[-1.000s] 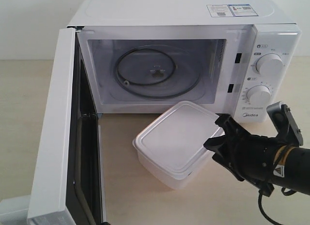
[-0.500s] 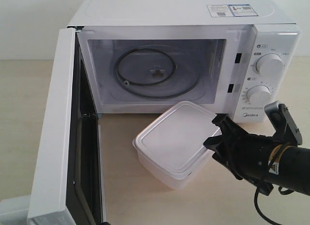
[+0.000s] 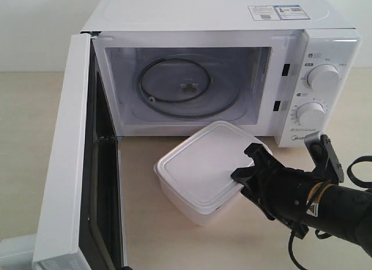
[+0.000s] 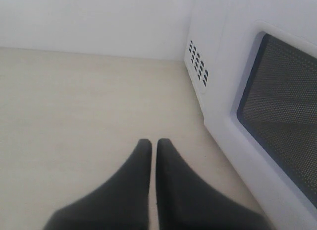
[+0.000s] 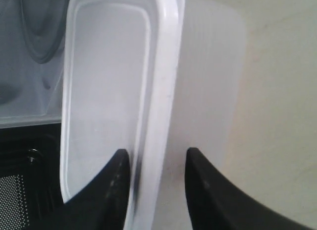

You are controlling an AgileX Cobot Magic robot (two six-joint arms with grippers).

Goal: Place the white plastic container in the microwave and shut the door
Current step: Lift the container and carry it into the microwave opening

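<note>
Right hand (image 3: 244, 163) straddles container (image 3: 197, 171) at its right corner, one finger on lid (image 5: 104, 91), other on side wall. Container on bench (image 3: 145, 223), just before microwave (image 3: 203, 14); door (image 3: 64, 159) wide open. Lid on, content not visible. Inside microwave: glass turntable (image 3: 189, 86). Left hand (image 4: 150, 145) clenched, empty, near door.

Lidded container (image 3: 197, 168) before open microwave (image 3: 203, 14)
</note>
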